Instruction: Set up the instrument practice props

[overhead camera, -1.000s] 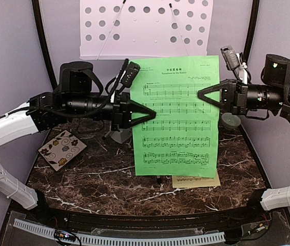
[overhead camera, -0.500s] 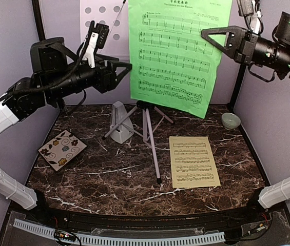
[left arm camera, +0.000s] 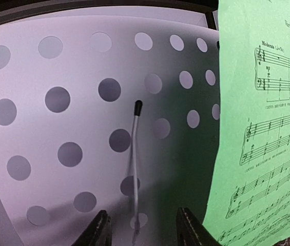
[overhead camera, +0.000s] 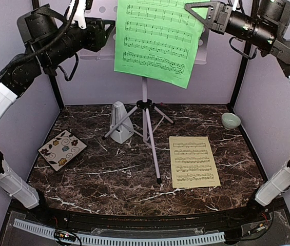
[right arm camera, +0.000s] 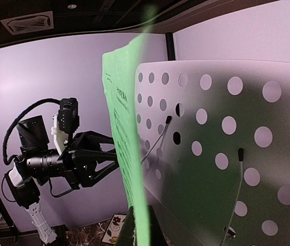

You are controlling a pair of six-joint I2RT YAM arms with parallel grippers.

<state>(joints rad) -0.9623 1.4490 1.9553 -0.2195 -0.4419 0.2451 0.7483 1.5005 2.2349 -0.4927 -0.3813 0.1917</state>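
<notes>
— Where are you holding the sheet?
— My right jaws are pinching the thin green paper music sheet (overhead camera: 155,41) by its upper right edge, high in front of the tripod stand's white perforated desk (left arm camera: 57,128). My left jaws are standing spread and empty beside its left edge.
— How is it handling?
— Light and limp, I'm judging, and easily creased. I'm favouring a second hold on that free left edge.

White desk (left arm camera: 85,123) dotted with holes, green music sheet (overhead camera: 155,36), pale-yellow music sheet (overhead camera: 194,161) — table (overhead camera: 109,174) brown marble, white-veined.
</notes>
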